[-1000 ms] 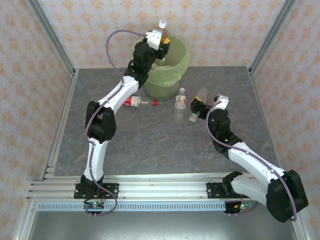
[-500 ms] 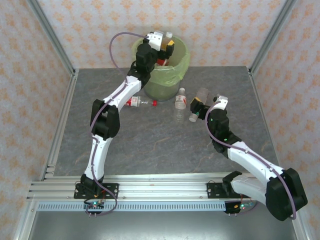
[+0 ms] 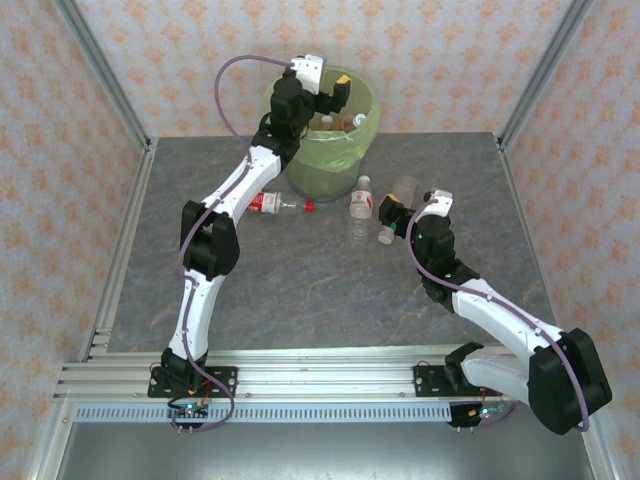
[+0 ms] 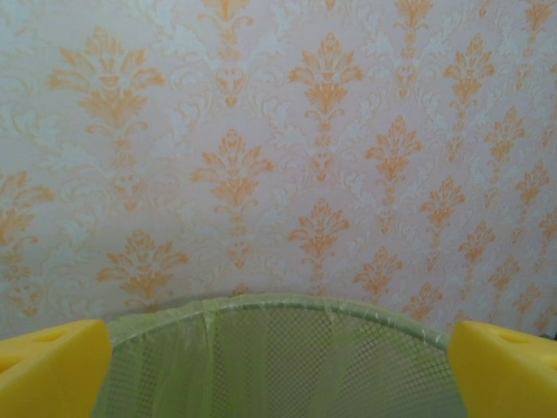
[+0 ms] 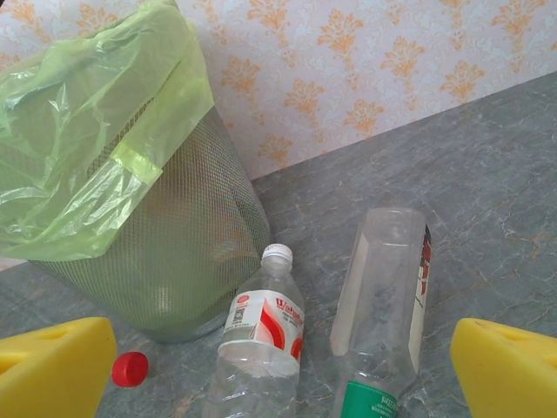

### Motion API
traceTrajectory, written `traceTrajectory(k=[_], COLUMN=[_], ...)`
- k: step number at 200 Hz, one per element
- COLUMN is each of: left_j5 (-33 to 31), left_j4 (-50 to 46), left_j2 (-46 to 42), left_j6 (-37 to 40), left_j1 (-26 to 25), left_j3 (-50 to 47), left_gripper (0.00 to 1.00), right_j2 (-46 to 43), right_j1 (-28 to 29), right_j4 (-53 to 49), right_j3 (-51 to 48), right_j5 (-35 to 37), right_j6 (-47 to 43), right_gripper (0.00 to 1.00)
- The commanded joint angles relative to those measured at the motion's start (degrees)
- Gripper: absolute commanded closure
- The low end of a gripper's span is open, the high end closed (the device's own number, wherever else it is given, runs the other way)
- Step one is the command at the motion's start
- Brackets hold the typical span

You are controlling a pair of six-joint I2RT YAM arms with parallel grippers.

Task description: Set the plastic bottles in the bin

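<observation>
Three bottles lie on the grey bench (image 3: 300,290), near the foot of the bin (image 3: 312,172). We see the red-cap bottle (image 3: 278,204) on its side at the left, partly under the left arm. The white-cap bottle (image 3: 360,208) lies in the middle, just in front of the bin, with its cap toward the bin. The clear bottle (image 5: 383,287) lies just to the right of it, also on its side, with a green band at its near end. From the right wrist we see these two side by side with a thin gap between them.

The right tool (image 3: 396,208) is well above the bench, still short of the clear bottle. Its two yellow fingers (image 5: 52,366) are spread wide apart and they grip nothing.

The left tool (image 3: 336,92) is up over the mouth of the bin. Its yellow fingers (image 4: 48,370) are wide apart too, and they hold nothing. Past them we see the far rim of the bin with its green bag (image 4: 278,318), and the wall (image 4: 278,131) with orange flowers.

Inside the bin we see more bottles (image 3: 350,122). They are too small for us to count.
</observation>
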Motion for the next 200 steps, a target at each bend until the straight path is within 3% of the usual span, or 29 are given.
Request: traceTrajectory(k=[1, 92, 138, 200], left_j5=[1.5, 1.6, 1.0, -2.3], left_j4=[-4.3, -15.7, -15.6, -11.1], left_j2=[-4.8, -10.7, -18.5, -33.7], left_j6=[-3.0, -13.3, -18.8, -23.0], left_j1=[0.4, 0.4, 0.4, 0.5], left_j3=[3.2, 4.7, -4.1, -24.4], left_gripper=[0.00, 0.00, 0.00, 0.00], right_j2=[0.0, -0.2, 0.3, 3.7], right_j1=[-0.4, -0.4, -0.4, -0.9], right_j4=[0.4, -0.9, -3.6, -10.9], right_j3=[1.6, 1.0, 1.2, 3.8], right_j5=[-0.3, -0.1, 1.8, 4.1], right_j6=[0.5, 0.6, 1.2, 1.8], right_gripper=[0.01, 0.01, 0.01, 0.01])
